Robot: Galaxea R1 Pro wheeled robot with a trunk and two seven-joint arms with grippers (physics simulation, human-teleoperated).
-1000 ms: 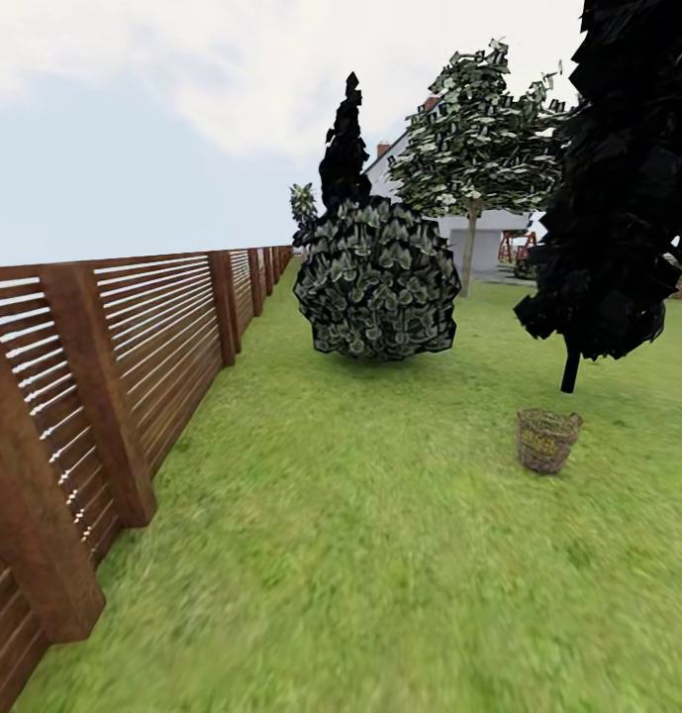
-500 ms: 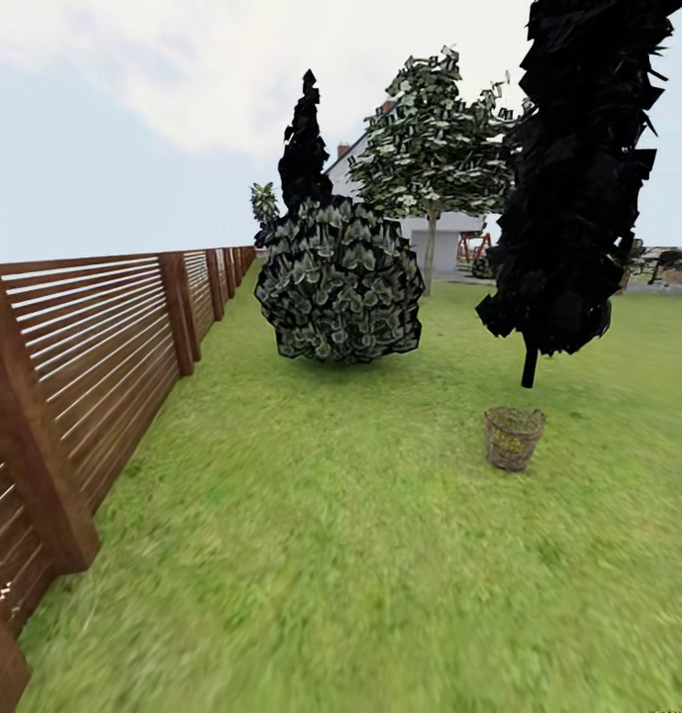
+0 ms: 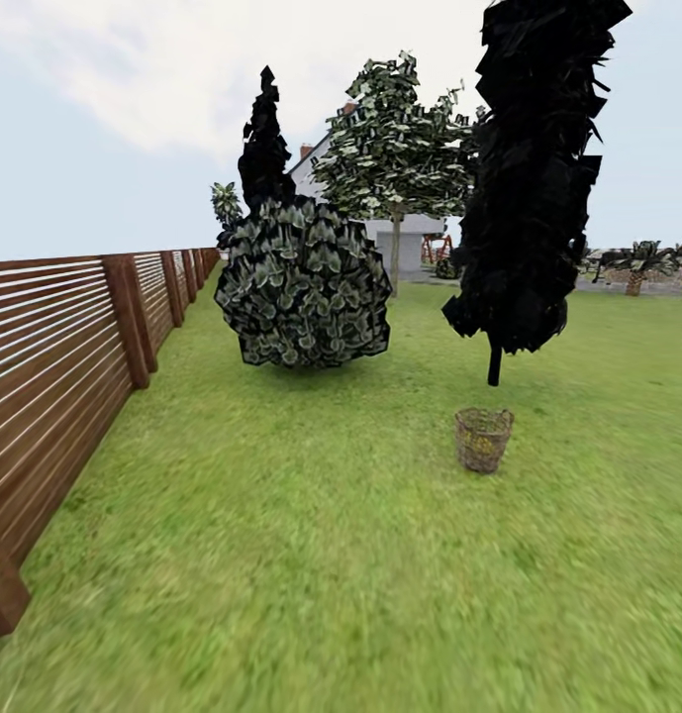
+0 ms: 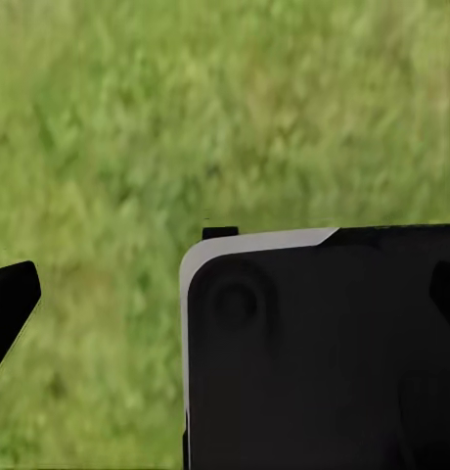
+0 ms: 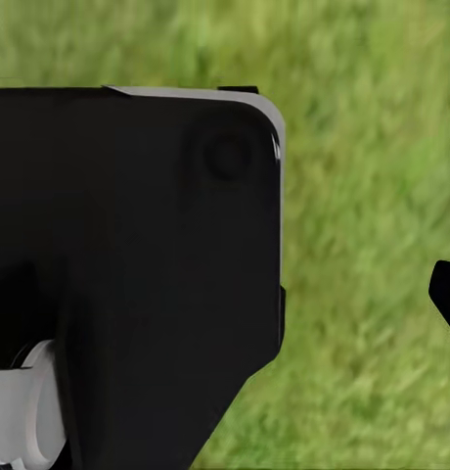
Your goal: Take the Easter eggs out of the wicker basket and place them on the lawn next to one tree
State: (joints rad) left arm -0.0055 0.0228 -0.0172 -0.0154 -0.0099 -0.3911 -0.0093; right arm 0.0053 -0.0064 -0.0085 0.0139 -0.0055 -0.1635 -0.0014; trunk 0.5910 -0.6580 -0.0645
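The wicker basket point(image 3: 483, 439) stands upright on the lawn point(image 3: 311, 555), just in front of a dark tree point(image 3: 532, 178) with a thin black trunk. A fence point(image 3: 73, 347) runs along the left. Whether either gripper is open I cannot tell (wrist views show dark housings over grass).

open-weave wicker basket point(image 3: 483, 440), slatted wooden fence point(image 3: 53, 347), mottled matt lawn point(image 3: 311, 555)

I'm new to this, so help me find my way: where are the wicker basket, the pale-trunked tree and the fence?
wicker basket point(image 3: 483, 441): head view, woven side wall.
pale-trunked tree point(image 3: 395, 255): head view, grey trunk.
fence point(image 3: 53, 347): head view, horizontal slats.
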